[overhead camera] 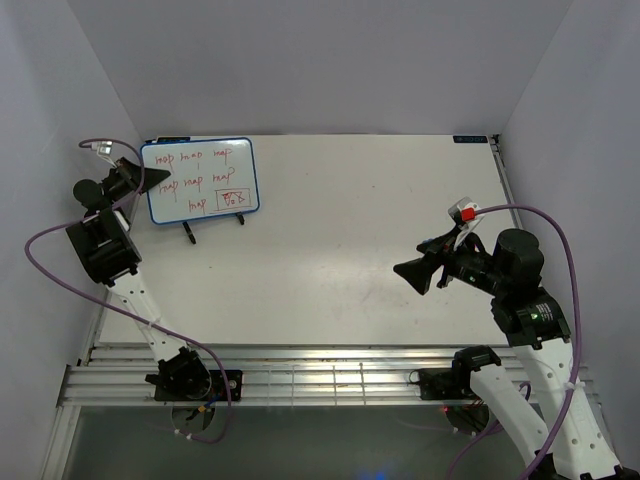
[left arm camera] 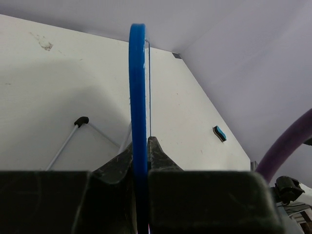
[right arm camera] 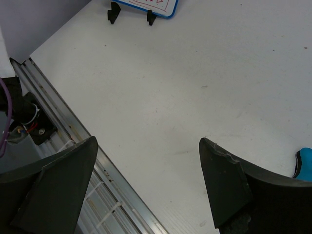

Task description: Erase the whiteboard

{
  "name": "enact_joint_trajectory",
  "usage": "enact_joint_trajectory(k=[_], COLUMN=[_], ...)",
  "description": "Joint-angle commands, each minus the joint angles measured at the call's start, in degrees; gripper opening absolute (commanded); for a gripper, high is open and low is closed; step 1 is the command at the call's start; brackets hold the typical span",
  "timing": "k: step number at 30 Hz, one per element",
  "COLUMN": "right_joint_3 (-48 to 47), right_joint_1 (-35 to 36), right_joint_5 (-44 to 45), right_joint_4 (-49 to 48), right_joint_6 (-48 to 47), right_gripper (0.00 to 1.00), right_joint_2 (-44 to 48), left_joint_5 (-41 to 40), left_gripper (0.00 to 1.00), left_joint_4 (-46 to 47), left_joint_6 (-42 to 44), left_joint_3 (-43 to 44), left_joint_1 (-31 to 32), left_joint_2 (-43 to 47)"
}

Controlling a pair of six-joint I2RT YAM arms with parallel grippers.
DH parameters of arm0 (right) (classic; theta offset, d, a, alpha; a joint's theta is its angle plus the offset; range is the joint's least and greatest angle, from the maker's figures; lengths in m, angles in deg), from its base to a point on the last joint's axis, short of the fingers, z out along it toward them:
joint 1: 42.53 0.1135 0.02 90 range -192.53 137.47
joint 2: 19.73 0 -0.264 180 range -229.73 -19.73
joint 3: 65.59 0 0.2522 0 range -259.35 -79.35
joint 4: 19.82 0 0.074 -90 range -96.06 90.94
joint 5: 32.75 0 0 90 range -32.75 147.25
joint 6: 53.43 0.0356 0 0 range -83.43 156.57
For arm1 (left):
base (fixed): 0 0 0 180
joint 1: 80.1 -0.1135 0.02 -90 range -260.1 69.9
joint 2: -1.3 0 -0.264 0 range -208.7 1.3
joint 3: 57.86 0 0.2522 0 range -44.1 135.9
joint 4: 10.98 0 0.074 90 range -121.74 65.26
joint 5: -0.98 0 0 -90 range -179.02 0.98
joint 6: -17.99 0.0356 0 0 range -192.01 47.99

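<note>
- Left gripper, at 10 o'clock on the table: fingers clamped on the left edge of the whiteboard. Its wrist view shows only the blue frame edge-on, with the face hidden.
- Whiteboard: set on a wire stand, with rows of red handwriting (too small to read) and a boxed sketch at lower right.
- Right gripper, 4 o'clock: fingers spread wide, empty.
- Blue eraser: cut off at the right wrist view's edge.
</note>
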Motion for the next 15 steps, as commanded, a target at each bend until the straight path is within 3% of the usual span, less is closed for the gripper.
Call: enact_joint_trajectory(k=[1, 15], right_joint_3=[-2.2, -2.0], right_joint_1=[0.4, 0.4], right_joint_5=[-0.5, 0.0], right_joint_4=[-2.1, -2.2], right_joint_6=[-0.3, -0.4], right_gripper=[0.9, 0.9], right_joint_2=[0.4, 0.4], left_joint_5=[-4.3, -12.8], left_gripper=[0.0, 0.0], left_joint_4=[17.2, 18.6], left_joint_6=[-2.3, -5.0], left_joint_3=[-0.7, 5.5], left_joint_1=[-0.4, 4.7], left_joint_2=[6.7, 11.1])
